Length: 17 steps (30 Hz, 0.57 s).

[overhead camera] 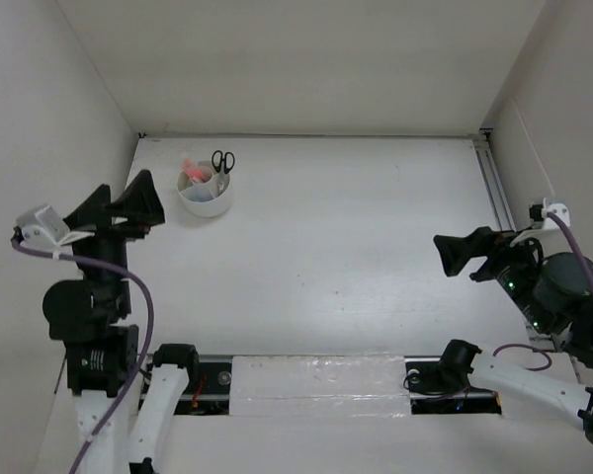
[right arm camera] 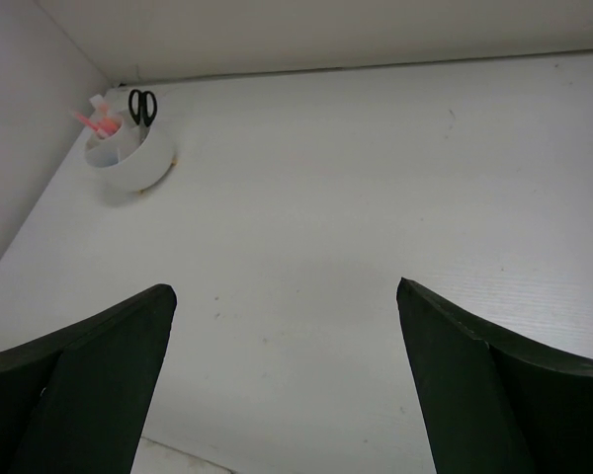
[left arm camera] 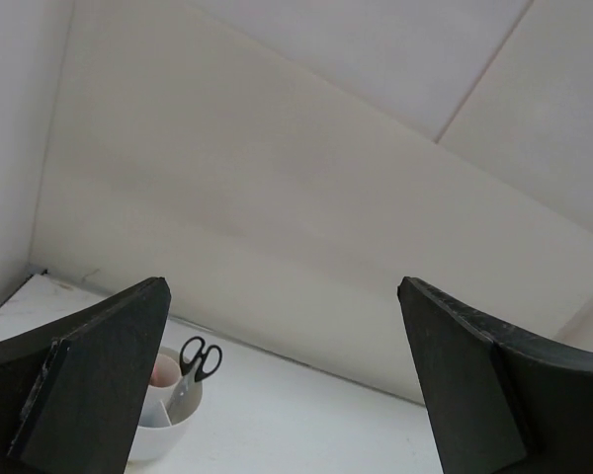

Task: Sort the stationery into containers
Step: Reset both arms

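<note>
The round white tub [overhead camera: 206, 203] stands at the table's far left. Black-handled scissors [overhead camera: 222, 162] stand in it, handles up, beside pink and red pens [overhead camera: 193, 172]. The tub also shows in the left wrist view [left arm camera: 156, 439] with the scissors [left arm camera: 200, 359], and in the right wrist view [right arm camera: 133, 163] with the scissors [right arm camera: 142, 105] and pens [right arm camera: 97, 124]. My left gripper [overhead camera: 128, 202] is open and empty, raised just left of the tub. My right gripper [overhead camera: 462, 253] is open and empty at the right side, far from the tub. The other stationery is hidden.
White walls close in the table at the back and both sides. A metal rail [overhead camera: 496, 183] runs along the right edge. A taped strip [overhead camera: 316, 385] lies along the near edge between the arm bases.
</note>
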Available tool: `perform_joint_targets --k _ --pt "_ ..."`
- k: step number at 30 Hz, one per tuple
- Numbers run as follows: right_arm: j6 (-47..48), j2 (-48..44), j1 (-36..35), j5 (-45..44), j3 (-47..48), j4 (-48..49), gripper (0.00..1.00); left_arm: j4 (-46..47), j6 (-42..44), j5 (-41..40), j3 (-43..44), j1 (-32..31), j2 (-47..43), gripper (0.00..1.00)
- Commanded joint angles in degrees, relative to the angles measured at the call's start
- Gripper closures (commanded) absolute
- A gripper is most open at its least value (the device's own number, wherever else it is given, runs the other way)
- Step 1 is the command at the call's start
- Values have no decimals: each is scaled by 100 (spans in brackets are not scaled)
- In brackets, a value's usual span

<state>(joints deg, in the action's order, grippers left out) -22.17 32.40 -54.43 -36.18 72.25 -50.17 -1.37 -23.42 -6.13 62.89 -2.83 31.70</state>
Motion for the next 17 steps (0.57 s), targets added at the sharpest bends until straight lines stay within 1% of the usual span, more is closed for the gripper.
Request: perform_joint_targets --k 1,2,3,5,7,9,11,17 --pt "107 -155 -23 -450 613 -633 0 -486 -143 -336 -830 -191 -391 0" --pt "108 -155 -23 -521 719 -721 0 -487 -145 -336 -1005 -192 -576 0" --pt "160 -225 -23 -608 816 -818 0 -688 -241 -336 -1146 -192 -908 0" --pt "161 -296 -23 -828 1062 -1073 0 -856 -417 -520 -1577 -192 -1226 0" --pt "213 -480 -23 -951 1142 -1196 0 -935 -488 -826 -1980 -192 -1736 0" --pt "274 -628 -23 -1022 1142 -1249 0 -936 -488 -977 -2071 -192 -2061 0" --pt "468 -744 -23 -1022 1020 -1092 0 -1076 -540 -1214 -2001 -192 -2063 0" --pt "468 -867 -138 -969 694 -854 0 -1024 -594 -1057 -2062 -192 -2063 0"
